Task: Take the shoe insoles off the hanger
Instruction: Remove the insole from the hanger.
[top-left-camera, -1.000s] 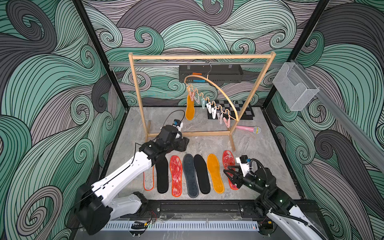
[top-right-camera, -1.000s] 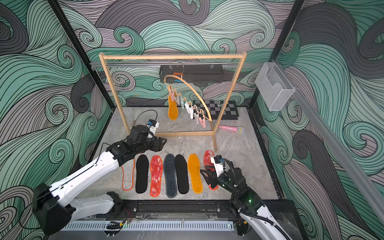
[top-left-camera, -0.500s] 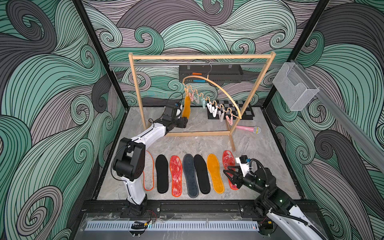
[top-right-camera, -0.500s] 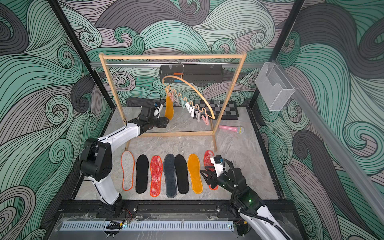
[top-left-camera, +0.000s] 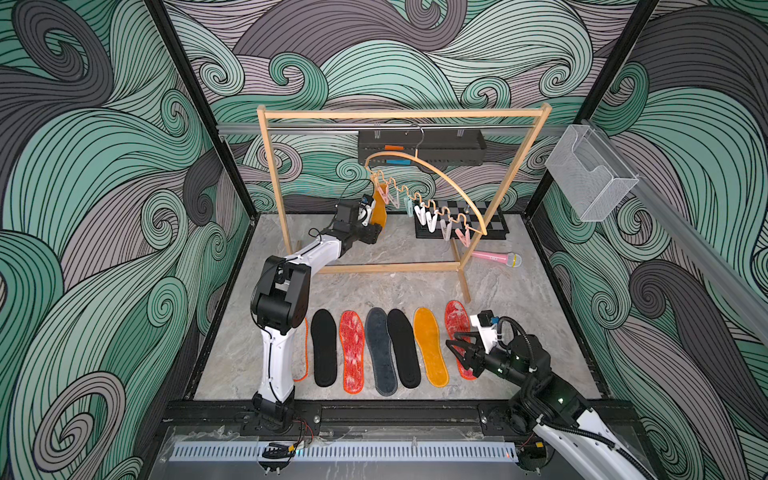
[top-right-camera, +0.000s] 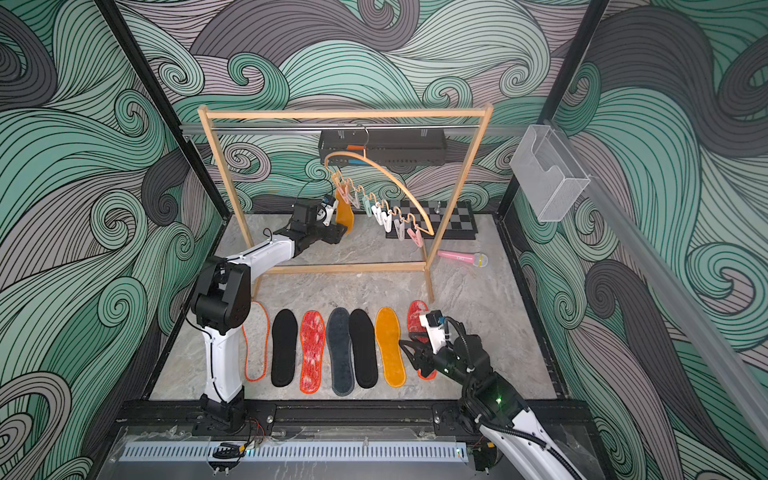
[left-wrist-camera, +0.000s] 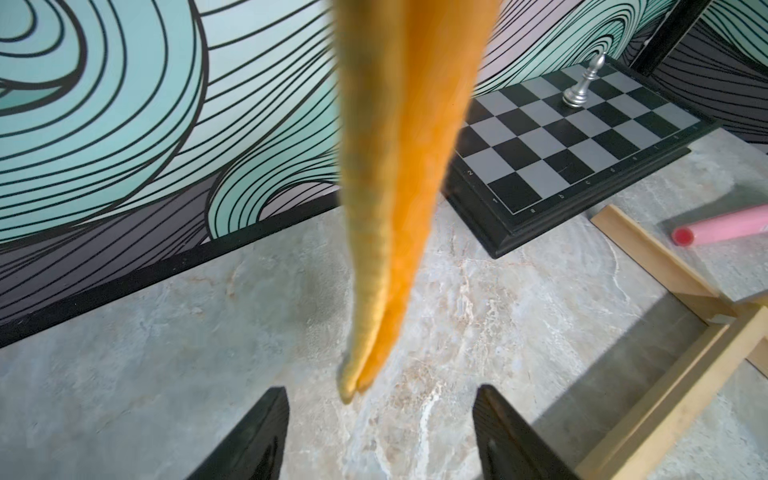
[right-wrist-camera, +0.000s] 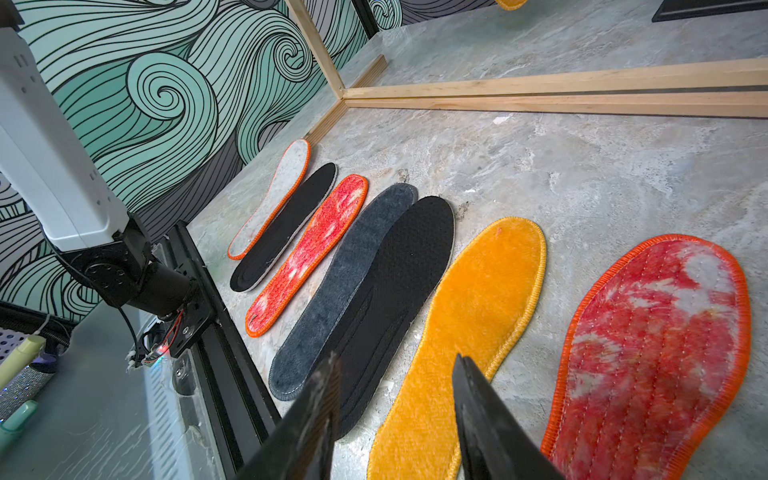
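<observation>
Left gripper (left-wrist-camera: 380, 390) has swung up to the hanging mustard insole (left-wrist-camera: 399, 166), jaws open either side of its tip; right gripper (right-wrist-camera: 395, 358) open, empty, near the other mustard insole (right-wrist-camera: 478, 299).

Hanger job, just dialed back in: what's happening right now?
One mustard yellow insole hangs pegged on the hanger. The left gripper is lined up with its lower tip, jaws open, not gripping yet. The other seven insoles lie in a row on the table. The right gripper hovers open and empty over that row, near its yellow and red-white ones.
</observation>
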